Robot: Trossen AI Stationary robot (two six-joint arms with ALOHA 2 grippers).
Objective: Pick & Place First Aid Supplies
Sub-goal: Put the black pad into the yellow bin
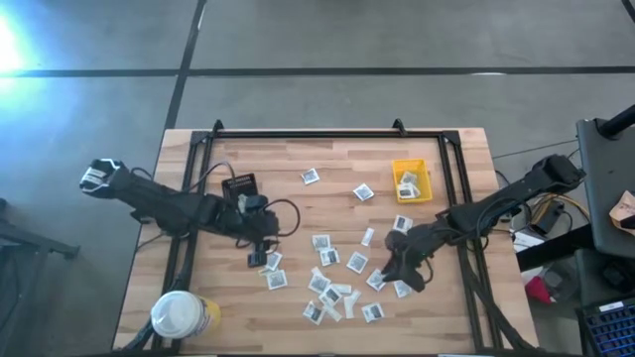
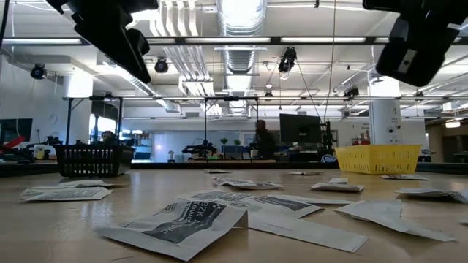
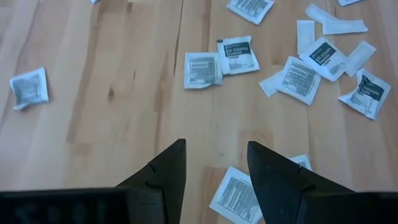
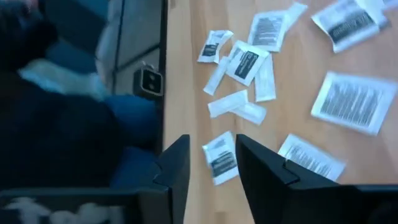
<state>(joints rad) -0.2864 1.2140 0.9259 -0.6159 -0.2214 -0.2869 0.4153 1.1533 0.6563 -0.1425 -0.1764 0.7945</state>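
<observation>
Packets [image 1: 328,256] lie scattered over the counter [image 1: 298,159] in the high view, left of the yellow bin [image 1: 411,182]. In the left wrist view, the left hand [image 3: 216,163] is parted, empty. In the right wrist view, the right hand [image 4: 211,158] gapes above one packet, gripping nothing.

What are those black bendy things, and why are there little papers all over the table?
They are two robot arms. One picture looks down from above, one peeks across the table, and two come from cameras on the arms' wrists. The little papers are first aid packets scattered on the wooden table. A few already lie in the yellow bin. The left end effector and the right end effector hover over the packets, fingers apart, holding nothing.
</observation>
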